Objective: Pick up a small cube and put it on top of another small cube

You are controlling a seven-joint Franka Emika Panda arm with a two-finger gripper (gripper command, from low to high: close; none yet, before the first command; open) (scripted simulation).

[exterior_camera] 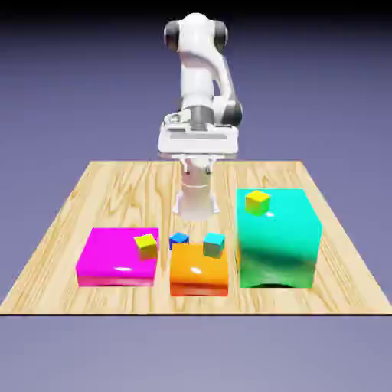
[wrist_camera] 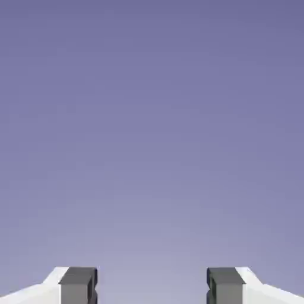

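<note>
The small saturated-blue cube (exterior_camera: 178, 240) sits at the far left corner of the orange block (exterior_camera: 199, 269); I cannot tell whether it rests on the block or just behind it. A small cyan cube (exterior_camera: 213, 244) stands on the same block's far right part. My gripper (exterior_camera: 197, 155) hangs high above the table's far side, well behind and above both cubes. In the hand view the gripper (wrist_camera: 151, 286) is open, its grey fingertips (wrist_camera: 78, 284) wide apart. Only the plain backdrop shows between them, and no cube appears in this view.
A flat magenta block (exterior_camera: 117, 256) on the exterior view's left carries a small yellow cube (exterior_camera: 146, 245). A tall teal block (exterior_camera: 277, 239) on the right carries another yellow cube (exterior_camera: 258, 201). The wooden table (exterior_camera: 115, 191) ends just in front of the blocks.
</note>
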